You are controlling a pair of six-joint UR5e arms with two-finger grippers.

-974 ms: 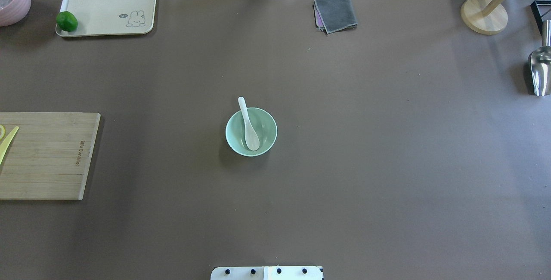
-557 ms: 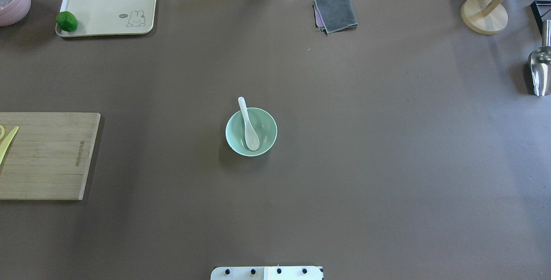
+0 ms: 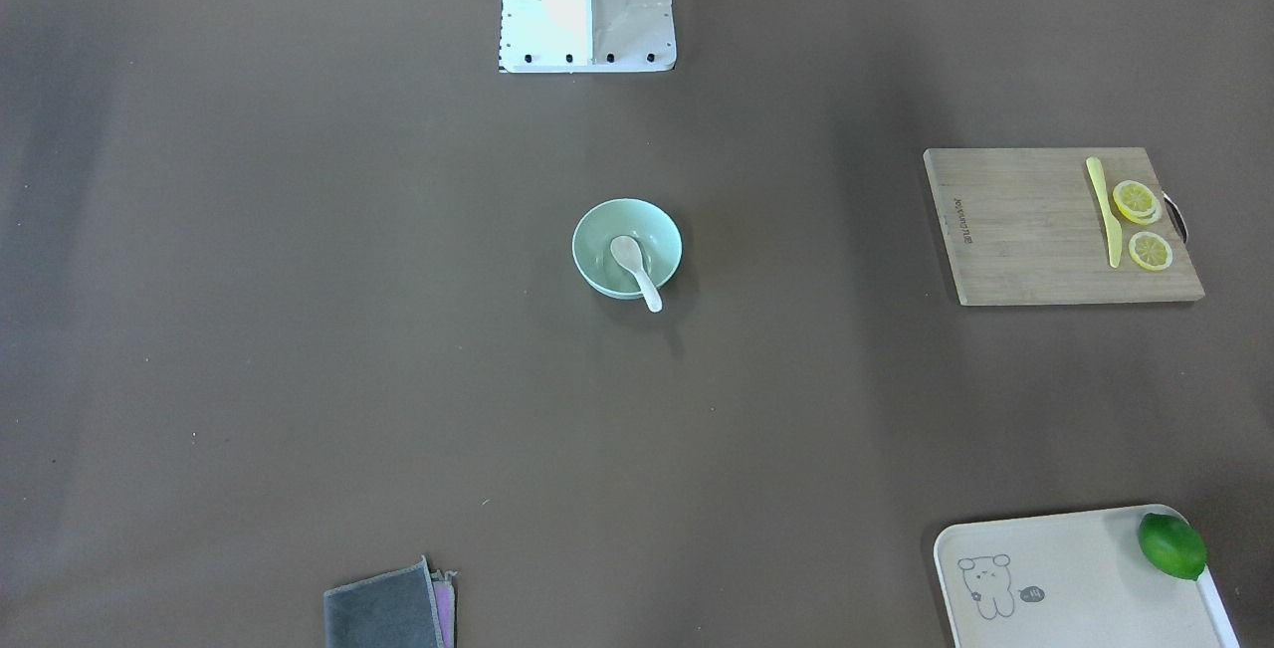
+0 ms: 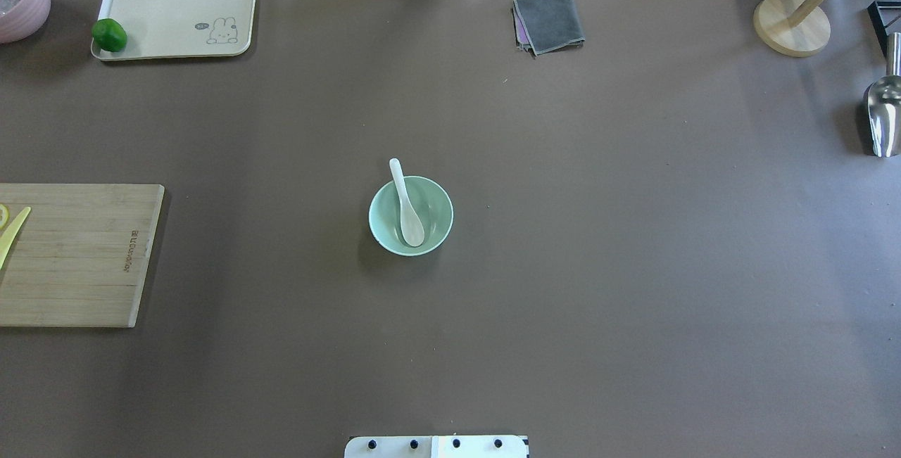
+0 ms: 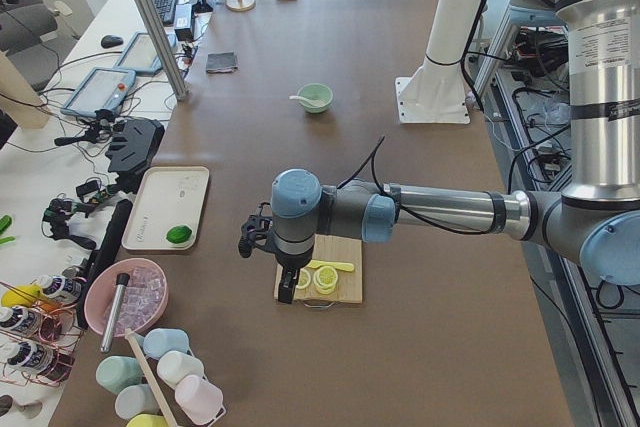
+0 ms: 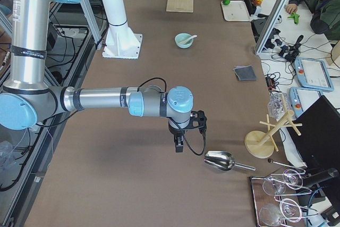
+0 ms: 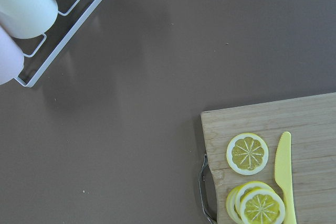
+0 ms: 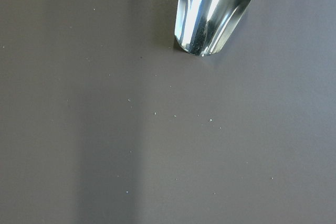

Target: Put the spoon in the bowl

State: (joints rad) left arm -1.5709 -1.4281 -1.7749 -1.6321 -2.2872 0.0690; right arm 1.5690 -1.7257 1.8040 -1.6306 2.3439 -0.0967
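The white spoon [image 4: 407,208] lies in the mint-green bowl [image 4: 440,222] at the table's middle, scoop inside, handle resting over the far rim. Both also show in the front view: the spoon [image 3: 633,268] and the bowl [image 3: 597,228]. No gripper is near them. My left gripper [image 5: 288,282] hangs over the cutting board at the table's left end. My right gripper [image 6: 179,144] hangs beside the metal scoop at the right end. Each shows only in a side view, so I cannot tell whether it is open or shut.
A wooden cutting board [image 4: 77,254] with a yellow knife [image 3: 1100,210] and lemon slices [image 3: 1135,200] lies left. A tray [image 4: 176,11] with a lime [image 4: 109,34] stands far left. A grey cloth [image 4: 549,22], a wooden stand [image 4: 792,25] and a metal scoop [image 4: 883,113] lie far right.
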